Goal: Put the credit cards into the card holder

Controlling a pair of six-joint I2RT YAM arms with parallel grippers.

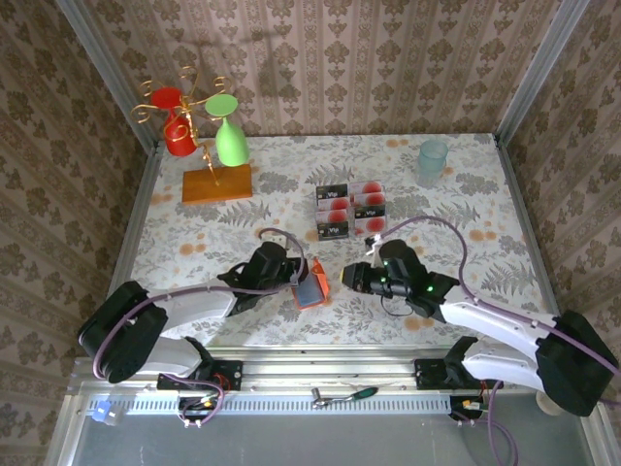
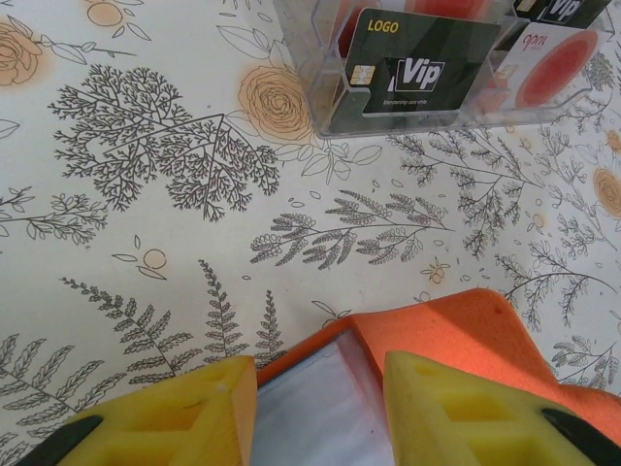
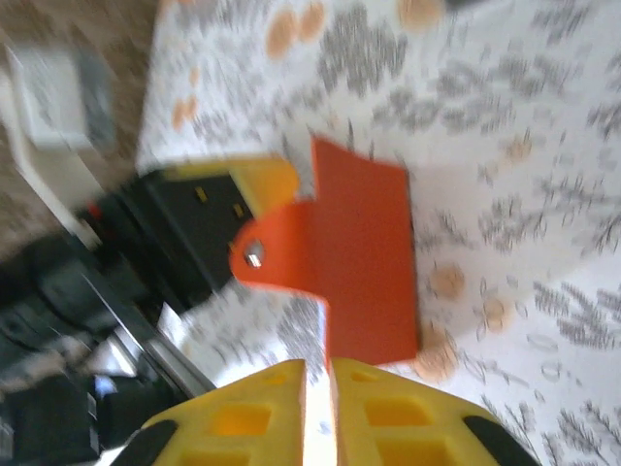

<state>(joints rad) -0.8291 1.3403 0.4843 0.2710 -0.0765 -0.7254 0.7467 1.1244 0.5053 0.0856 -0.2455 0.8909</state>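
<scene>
The orange-red card holder (image 1: 311,291) stands tilted near the table's front middle, its grey-blue lining facing up. My left gripper (image 1: 299,275) is part open around it. In the left wrist view the yellow fingers (image 2: 194,408) straddle the lining, and the card holder (image 2: 456,330) spreads out to the right. My right gripper (image 1: 349,278) points at it from the right. Its jaws (image 3: 318,367) are almost together, just short of the holder's (image 3: 364,262) lower edge. A pale sliver shows in the slit; what it is I cannot tell. The credit cards (image 1: 349,210) lie in a clear tray (image 2: 320,87) farther back.
A wire rack holding a red cup (image 1: 179,136) and a green cup (image 1: 230,144) stands on an orange wooden base (image 1: 216,183) at the back left. A pale blue cup (image 1: 433,158) sits at the back right. Patterned walls close in three sides.
</scene>
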